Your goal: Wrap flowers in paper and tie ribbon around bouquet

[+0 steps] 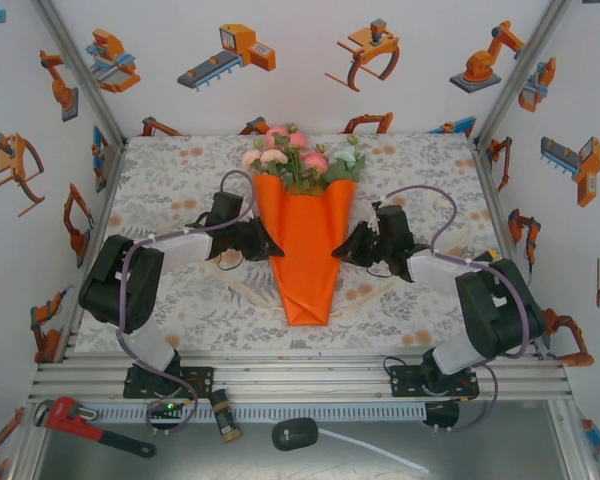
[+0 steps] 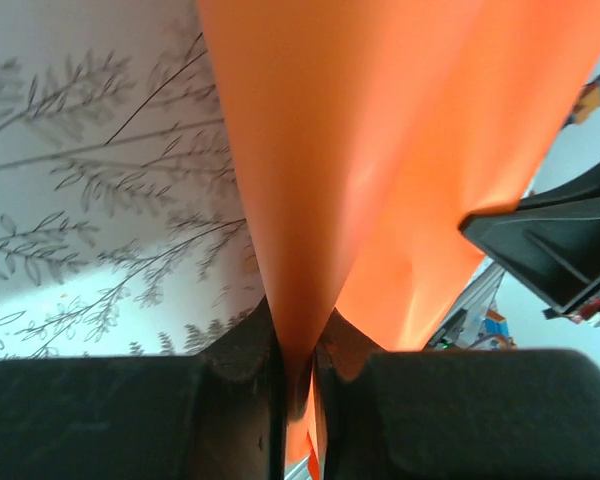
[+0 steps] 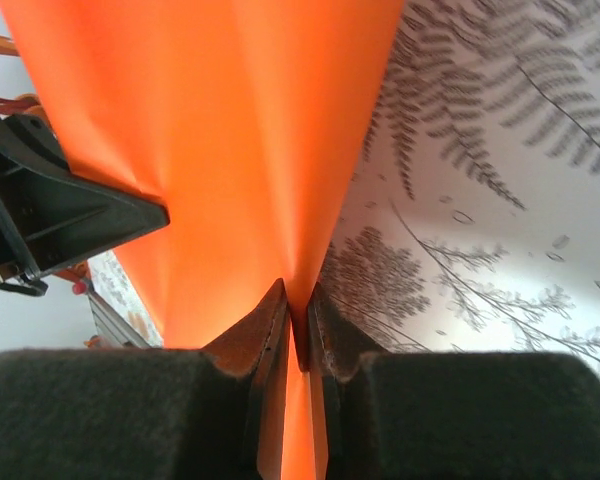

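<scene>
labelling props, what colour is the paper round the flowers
Plain bright orange; the thin paper cone shows best in the top external view.

- A pale tablecloth (image 1: 180, 190) printed with grey leaves and ferns covers the counter from edge to edge.
- Ribbed aluminium rails (image 1: 310, 380) run along the counter's near edge.
- A grey ledge (image 1: 500, 440) lies beyond those rails.
- A red pipe wrench (image 1: 85, 421) lies on the ledge past the near-left corner, head to the left.
- A small black-and-brass cylinder (image 1: 226, 424) lies right of the wrench.
- A black-headed mallet sits past the middle of the near edge, with a white handle pointing right.
- White wall panels (image 1: 230, 55) printed with orange machines stand at the far and side edges.
</scene>
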Controlling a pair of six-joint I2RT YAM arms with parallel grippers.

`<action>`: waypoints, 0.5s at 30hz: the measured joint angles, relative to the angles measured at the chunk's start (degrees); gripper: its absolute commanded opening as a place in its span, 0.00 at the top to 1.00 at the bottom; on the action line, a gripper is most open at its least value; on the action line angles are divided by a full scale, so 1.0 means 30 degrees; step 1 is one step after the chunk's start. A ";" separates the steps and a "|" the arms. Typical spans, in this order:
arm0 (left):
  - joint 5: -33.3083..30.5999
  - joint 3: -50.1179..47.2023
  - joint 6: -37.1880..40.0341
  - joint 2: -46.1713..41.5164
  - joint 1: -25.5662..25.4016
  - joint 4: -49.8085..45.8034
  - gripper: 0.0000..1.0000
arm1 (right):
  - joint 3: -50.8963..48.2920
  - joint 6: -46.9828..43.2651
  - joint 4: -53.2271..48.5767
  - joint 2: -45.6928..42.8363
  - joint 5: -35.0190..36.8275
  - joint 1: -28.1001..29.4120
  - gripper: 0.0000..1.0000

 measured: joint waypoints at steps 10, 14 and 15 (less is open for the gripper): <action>-0.0568 -0.0131 -0.0619 0.0933 -0.0022 0.1421 0.34 | -0.0131 -0.0226 -0.0597 0.0357 0.1464 0.0000 0.34; -0.1413 -0.0029 -0.0262 0.0444 -0.0029 0.1035 0.23 | 0.0080 -0.0401 -0.1683 0.0051 0.2280 0.0007 0.23; -0.1727 0.0036 -0.0131 0.0284 -0.0036 0.0780 0.20 | 0.0189 -0.0488 -0.1953 -0.0109 0.2506 0.0015 0.22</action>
